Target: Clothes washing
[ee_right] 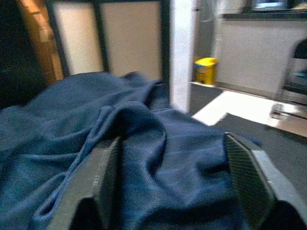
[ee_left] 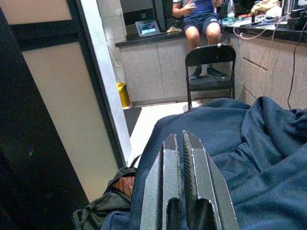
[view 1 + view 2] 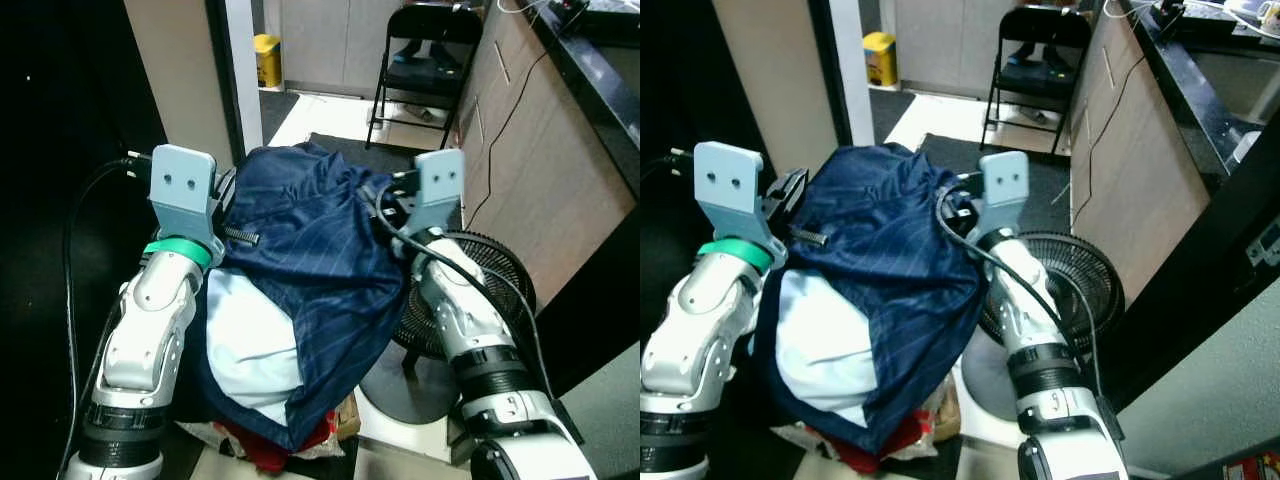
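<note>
Your navy striped garment (image 3: 315, 250) filled the centre of the head view, draped between both arms, while your right gripper (image 1: 172, 179) gaped wide with cloth bunched between its fingers and your left gripper (image 2: 183, 179) sat pressed closed atop the fabric.

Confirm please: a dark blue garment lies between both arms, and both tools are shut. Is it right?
Not quite. The dark blue garment lies between both arms, but only the left tool is shut. The right wrist view shows the right tool open, with cloth between its fingers.
</note>
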`<state>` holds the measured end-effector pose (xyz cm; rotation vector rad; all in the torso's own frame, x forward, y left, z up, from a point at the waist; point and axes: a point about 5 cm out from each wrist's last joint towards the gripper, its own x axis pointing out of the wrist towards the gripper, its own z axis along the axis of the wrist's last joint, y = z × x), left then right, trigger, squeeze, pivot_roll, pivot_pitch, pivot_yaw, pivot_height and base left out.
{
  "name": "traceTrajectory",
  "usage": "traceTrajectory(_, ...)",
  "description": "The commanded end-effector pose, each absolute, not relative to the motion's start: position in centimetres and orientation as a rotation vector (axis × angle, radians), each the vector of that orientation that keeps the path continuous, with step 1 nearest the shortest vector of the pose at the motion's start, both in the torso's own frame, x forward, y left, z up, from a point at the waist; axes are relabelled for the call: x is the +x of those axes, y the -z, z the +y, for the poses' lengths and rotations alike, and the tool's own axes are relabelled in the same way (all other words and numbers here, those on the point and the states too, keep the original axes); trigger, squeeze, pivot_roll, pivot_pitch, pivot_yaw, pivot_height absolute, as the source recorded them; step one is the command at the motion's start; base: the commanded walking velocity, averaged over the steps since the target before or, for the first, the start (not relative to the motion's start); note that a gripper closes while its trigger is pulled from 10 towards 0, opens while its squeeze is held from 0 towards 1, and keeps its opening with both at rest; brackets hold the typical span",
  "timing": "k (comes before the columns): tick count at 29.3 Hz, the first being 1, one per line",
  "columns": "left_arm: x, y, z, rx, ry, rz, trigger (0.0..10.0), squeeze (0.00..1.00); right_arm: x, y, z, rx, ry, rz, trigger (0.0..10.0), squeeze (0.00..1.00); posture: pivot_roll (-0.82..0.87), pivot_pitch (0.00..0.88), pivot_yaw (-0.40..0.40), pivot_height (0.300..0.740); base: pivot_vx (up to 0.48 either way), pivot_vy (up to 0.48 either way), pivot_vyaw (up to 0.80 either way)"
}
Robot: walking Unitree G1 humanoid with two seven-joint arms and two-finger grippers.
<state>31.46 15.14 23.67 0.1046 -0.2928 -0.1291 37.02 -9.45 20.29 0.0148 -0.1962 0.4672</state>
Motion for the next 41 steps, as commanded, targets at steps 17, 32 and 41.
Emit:
traceTrajectory(17,31.1,-23.3,15.6,0.1,0.104,-0.273,10.0,0.0,35.4,-14.5,-8.3,-0.235,-0.658,0.095,10.0,0.0,0.05,0.018,0.036,0.74,0.0,0.0,0.0)
traceTrajectory(32,31.8,-22.8,15.0,0.028,0.198,-0.18,10.0,0.0,36.0,-15.1,-10.0,-0.263,-0.554,0.067,0.0,0.0,0.04,0.017,0.045,0.74,0.0,0.0,0.0)
traceTrajectory(41,31.6,-22.5,13.5,-0.212,0.477,-0.061,10.0,0.0,35.8,-15.5,-9.5,-0.24,-0.598,0.057,0.0,0.0,0.04,0.006,0.048,0.74,0.0,0.0,0.0)
